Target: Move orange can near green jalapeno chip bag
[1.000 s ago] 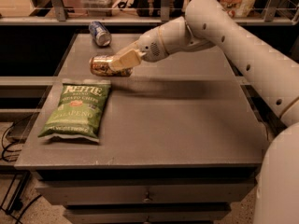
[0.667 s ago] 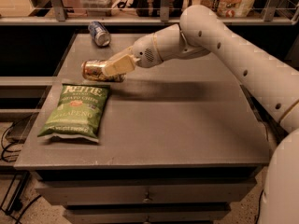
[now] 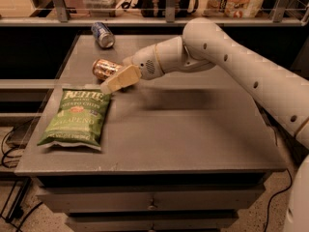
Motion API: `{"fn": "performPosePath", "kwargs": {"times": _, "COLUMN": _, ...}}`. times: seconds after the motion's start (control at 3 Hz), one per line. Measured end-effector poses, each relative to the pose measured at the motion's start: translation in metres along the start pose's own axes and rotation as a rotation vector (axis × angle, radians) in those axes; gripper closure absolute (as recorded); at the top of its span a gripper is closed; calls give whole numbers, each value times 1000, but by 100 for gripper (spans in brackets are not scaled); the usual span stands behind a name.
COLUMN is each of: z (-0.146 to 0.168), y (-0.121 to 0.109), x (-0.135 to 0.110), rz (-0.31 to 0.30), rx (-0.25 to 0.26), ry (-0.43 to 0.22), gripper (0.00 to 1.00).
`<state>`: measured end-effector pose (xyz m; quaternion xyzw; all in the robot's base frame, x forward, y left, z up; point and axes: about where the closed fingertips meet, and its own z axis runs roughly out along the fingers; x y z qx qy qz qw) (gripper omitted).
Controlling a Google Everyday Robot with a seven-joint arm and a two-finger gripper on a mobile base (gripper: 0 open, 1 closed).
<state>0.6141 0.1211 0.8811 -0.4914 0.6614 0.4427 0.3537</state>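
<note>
You had the end effector (image 3: 113, 79) over the left half of the desk (image 3: 193, 129), reached in from the right on the white arm (image 3: 231, 57). It was at the orange can (image 3: 104, 68). The tan near finger (image 3: 120, 79) crossed in front of the can's right end, and the far finger was hidden behind the can.

The can lay on its side with its long axis running roughly left to right and a silver end facing left. I could not tell whether it was resting on the desk or held just above it.

What mattered for your next move was where the green jalapeno chip bag (image 3: 77, 117) lay. It was flat on the desk, toward the front edge and slightly left of the end effector, with its long axis running front to back. Its top edge sat just beside the tip of the near finger, and the can was near the bag's upper right corner, apart from it.

By my judgement the can was already close to its goal. Any further travel would have been short and toward the front-left. The can was beside the bag, not over it.

The blue can (image 3: 103, 34) lay well behind, near the back edge, out of your way.
</note>
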Motion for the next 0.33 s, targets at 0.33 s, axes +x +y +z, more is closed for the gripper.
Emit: {"fn": "performPosePath", "kwargs": {"times": 0.33, "z": 0, "y": 0, "x": 0, "rz": 0, "rx": 0, "ry": 0, "gripper": 0}}
